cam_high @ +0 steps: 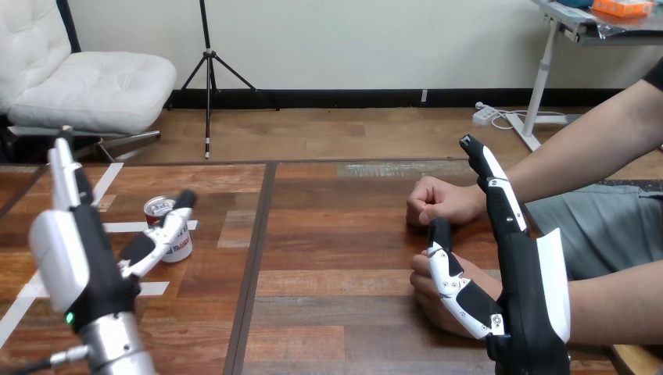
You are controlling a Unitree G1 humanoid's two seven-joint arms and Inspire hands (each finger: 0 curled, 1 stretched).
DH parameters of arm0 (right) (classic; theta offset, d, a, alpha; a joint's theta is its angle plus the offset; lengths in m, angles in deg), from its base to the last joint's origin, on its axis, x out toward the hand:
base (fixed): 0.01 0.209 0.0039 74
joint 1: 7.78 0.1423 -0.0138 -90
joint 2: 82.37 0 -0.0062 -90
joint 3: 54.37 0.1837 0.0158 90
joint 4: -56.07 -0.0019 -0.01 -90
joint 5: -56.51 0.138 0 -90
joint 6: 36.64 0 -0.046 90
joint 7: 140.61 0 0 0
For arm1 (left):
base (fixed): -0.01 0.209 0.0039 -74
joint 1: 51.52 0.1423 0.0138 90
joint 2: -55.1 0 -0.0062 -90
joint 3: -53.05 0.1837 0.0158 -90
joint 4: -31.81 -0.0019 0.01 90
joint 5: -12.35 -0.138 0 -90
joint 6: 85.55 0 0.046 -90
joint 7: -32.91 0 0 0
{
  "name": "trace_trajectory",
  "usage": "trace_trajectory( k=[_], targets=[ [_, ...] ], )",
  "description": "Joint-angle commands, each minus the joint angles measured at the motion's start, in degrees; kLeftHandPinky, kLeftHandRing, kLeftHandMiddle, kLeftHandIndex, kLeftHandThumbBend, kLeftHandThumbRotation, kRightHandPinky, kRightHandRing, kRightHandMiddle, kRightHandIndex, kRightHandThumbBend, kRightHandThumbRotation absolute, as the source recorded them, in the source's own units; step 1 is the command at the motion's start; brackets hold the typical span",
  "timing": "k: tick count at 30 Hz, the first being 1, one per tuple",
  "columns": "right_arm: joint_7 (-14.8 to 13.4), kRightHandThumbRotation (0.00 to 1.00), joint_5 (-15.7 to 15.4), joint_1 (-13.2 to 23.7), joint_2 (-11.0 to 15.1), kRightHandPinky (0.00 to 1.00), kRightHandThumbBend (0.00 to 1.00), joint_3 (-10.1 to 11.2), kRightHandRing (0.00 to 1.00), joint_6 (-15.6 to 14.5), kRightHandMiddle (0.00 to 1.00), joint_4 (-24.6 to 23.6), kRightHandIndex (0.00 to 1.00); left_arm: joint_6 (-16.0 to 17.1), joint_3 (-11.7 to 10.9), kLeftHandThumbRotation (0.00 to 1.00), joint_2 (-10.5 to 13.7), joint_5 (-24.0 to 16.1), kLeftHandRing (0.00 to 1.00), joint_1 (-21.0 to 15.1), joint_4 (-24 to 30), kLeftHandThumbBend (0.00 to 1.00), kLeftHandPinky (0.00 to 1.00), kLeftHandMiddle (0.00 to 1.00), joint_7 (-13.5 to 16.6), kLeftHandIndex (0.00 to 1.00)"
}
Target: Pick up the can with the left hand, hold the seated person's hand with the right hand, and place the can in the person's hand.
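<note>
Can (160, 209), red on top with a white label, stands upright on the wooden table (336, 258) in the left half of the head view, left of the dark seam that runs down the tabletop. The left hand (82, 262) is raised just in front of the can with its fingers spread: most point forward and slightly up, and only the thumb reaches out toward the can and overlaps its side. I cannot tell whether the thumb touches it. Well apart, on the right side of the table, the right hand (528, 297) is held on edge with its fingers straight and pointing away from the robot. Its thumb is in the air and in the view only overlaps the person's nearer hand (424, 287), which rests on the table beside the palm. The person's farther hand (438, 201) rests on the table just beyond as a loose fist.
</note>
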Motion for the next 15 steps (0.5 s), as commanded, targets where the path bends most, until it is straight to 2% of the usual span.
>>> trace_trajectory(
  k=[1, 15],
  targets=[
    [0.25, 0.11, 0.67, 2.68, -0.88, 0.95, 0.10, 0.26, 0.95, 0.72, 0.94, -0.60, 0.92, -2.59, 2.73, 0.42, 2.28, -0.25, 0.96, -5.40, -2.20, 0.90, 0.85, 1.00, -0.93, 1.00],
    [0.60, 0.19, 0.43, 2.39, -0.59, 0.92, 0.11, 0.50, 0.93, 0.23, 0.94, -1.05, 0.92, -8.19, 5.72, 0.46, 4.02, 1.58, 0.97, -9.03, -6.02, 0.96, 0.86, 1.00, -4.57, 1.00]
  ],
)
